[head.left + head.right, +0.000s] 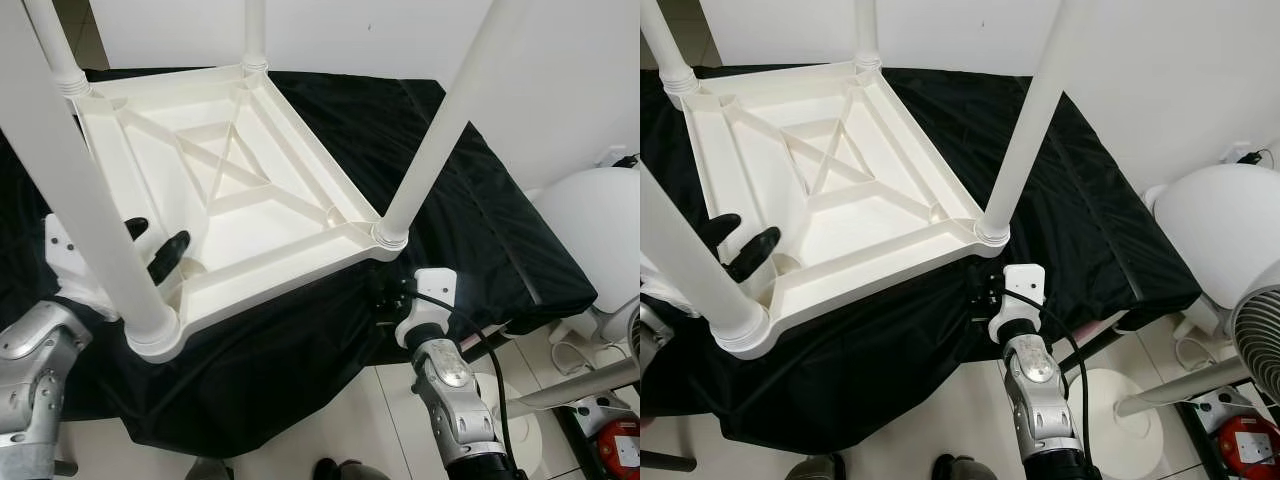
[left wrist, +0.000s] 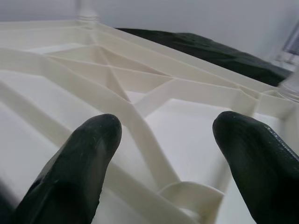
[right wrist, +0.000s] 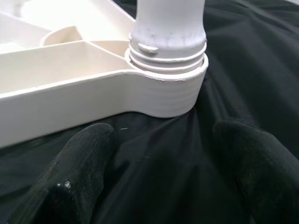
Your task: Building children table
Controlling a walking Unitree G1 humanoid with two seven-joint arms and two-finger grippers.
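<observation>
On a desk point(image 1: 500, 215) draped in a black cloth point(image 1: 470, 230), a white plastic children's table point(image 1: 230, 190) lies upside down, its ribbed underside facing up and its four legs standing upward from the corner sockets. The near-right leg point(image 1: 440, 120) rises from its threaded socket at the table's near-right corner, and the near-left leg point(image 1: 70, 190) stands thick and close in the foreground. Beyond the desk on the right, a white fan point(image 1: 1230, 240) stands on the tiled floor point(image 1: 380, 420). The left gripper point(image 1: 155, 245) reaches over the table's rim just beside the near-left leg, its two black fingers point(image 2: 79, 158) spread apart over the ribs and holding nothing. The right gripper point(image 3: 159, 172) sits low on the black cloth just in front of the near-right leg's socket, fingers parted and released, touching neither the leg nor the table.
</observation>
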